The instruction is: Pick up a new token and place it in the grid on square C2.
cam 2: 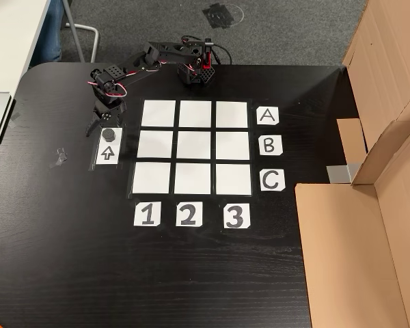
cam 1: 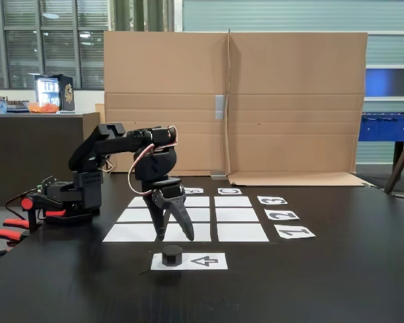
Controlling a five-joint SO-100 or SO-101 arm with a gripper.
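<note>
Currently token sits on upper end of arrow strip, left of grid in overhead-like fixed view. Pincer spread, empty, hovering just behind token. Token judged light, rigid; faceted sides offer grip, pinch across flats. Square C2 bare.

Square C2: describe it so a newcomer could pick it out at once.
In the top-down fixed view, find the grid of nine white rectangles on the black table. Take the row level with the C label and the column above the 2 label. Square C2 is that row's middle rectangle, blank like its neighbours.
</note>
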